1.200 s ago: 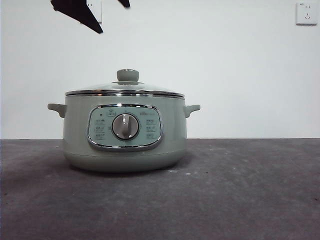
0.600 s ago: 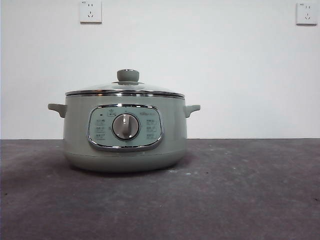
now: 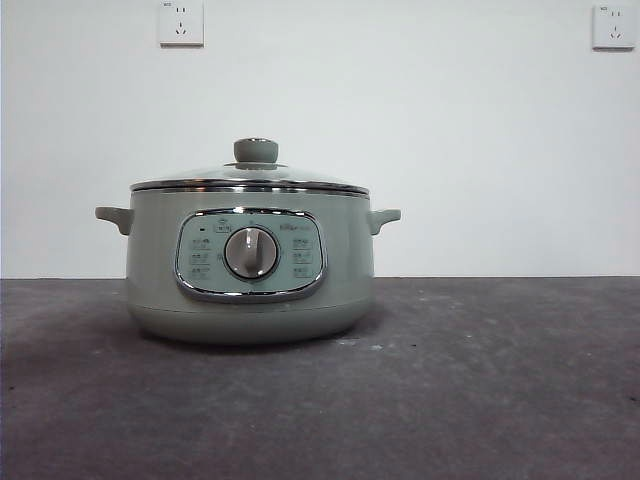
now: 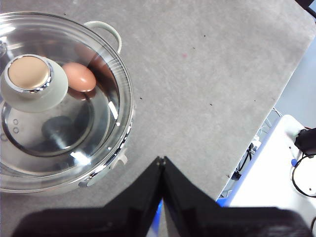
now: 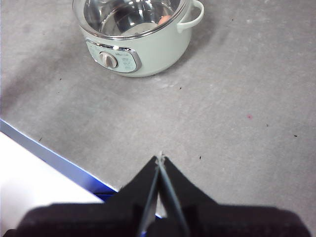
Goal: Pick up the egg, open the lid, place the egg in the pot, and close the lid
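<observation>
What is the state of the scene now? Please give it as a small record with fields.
pot: pale green pot upright on the grey table
lid: glass lid closed on the pot
egg: egg inside the pot, seen through the lid
left end effector: shut, empty, above the table beside the pot
right end effector: shut, empty, apart from the pot
wall: two sockets
</observation>
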Robot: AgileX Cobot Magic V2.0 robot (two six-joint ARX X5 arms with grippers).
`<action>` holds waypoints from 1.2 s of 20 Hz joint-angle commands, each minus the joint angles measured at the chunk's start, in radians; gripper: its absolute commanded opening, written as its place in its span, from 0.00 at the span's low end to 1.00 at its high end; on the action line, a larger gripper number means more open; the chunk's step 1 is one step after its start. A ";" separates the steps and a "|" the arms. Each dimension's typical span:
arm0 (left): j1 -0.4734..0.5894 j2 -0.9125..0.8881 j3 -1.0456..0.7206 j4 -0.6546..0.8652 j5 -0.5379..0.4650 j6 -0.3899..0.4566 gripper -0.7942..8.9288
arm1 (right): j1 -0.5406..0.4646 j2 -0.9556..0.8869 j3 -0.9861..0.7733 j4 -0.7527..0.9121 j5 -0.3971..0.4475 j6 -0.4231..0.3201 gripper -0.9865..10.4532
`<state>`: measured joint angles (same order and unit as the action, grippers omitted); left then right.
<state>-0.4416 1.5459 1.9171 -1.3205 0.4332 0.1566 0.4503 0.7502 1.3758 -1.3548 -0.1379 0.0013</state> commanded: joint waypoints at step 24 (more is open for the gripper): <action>0.182 -0.209 -0.074 0.507 -0.119 -0.014 0.08 | 0.001 0.137 -0.006 -0.023 0.027 0.006 0.09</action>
<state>-0.2623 1.3472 1.8488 -0.8295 0.3088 0.1452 0.4503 0.8879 1.3758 -1.3552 -0.1120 0.0032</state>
